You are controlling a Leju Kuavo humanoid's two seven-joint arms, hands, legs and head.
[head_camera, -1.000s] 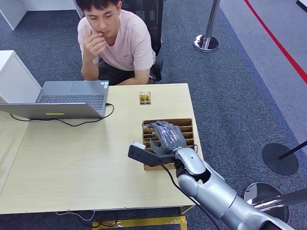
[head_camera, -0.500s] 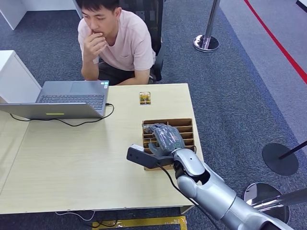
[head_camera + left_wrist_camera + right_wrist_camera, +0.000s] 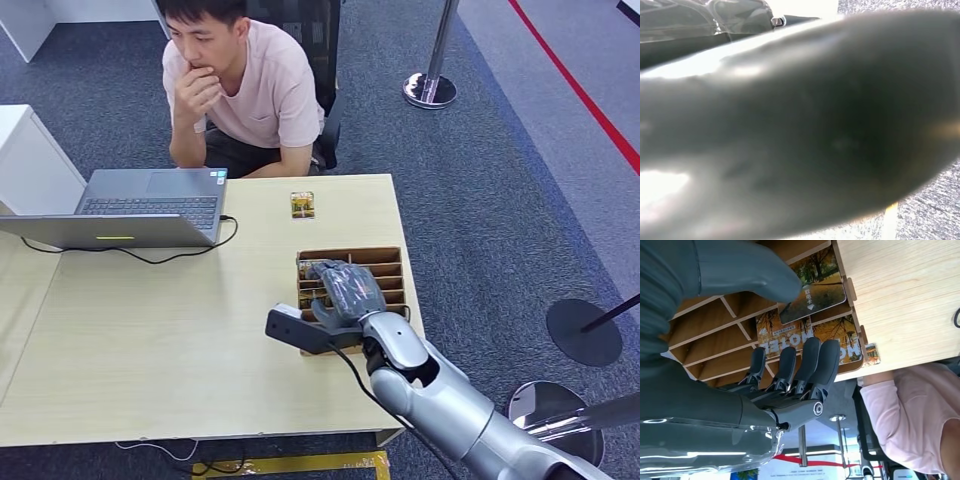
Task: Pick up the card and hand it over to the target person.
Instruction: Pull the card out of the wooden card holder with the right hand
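A wooden slotted box [image 3: 391, 266] stands near the table's right edge and holds cards with autumn pictures. My right hand [image 3: 344, 289] reaches down into the box from above. In the right wrist view the thumb [image 3: 753, 270] touches one card [image 3: 821, 287] with its tip. The dark fingers [image 3: 810, 360] lie against the cards printed HOTEL [image 3: 785, 335] on the other side. The cards stand in their slots. The person [image 3: 256, 90] in a pink shirt sits behind the table's far edge, one hand at the chin. A glossy grey part of my left hand [image 3: 715, 20] shows, its fingers hidden.
One more small card [image 3: 302, 205] lies flat on the table [image 3: 151, 330] between the box and the person. An open laptop [image 3: 143, 205] with a black cable sits at the far left. Stanchion bases [image 3: 430, 90] stand on the carpet to the right.
My right hand has sunk slightly lower and nearer into the box. The person has turned and lowered the head a little.
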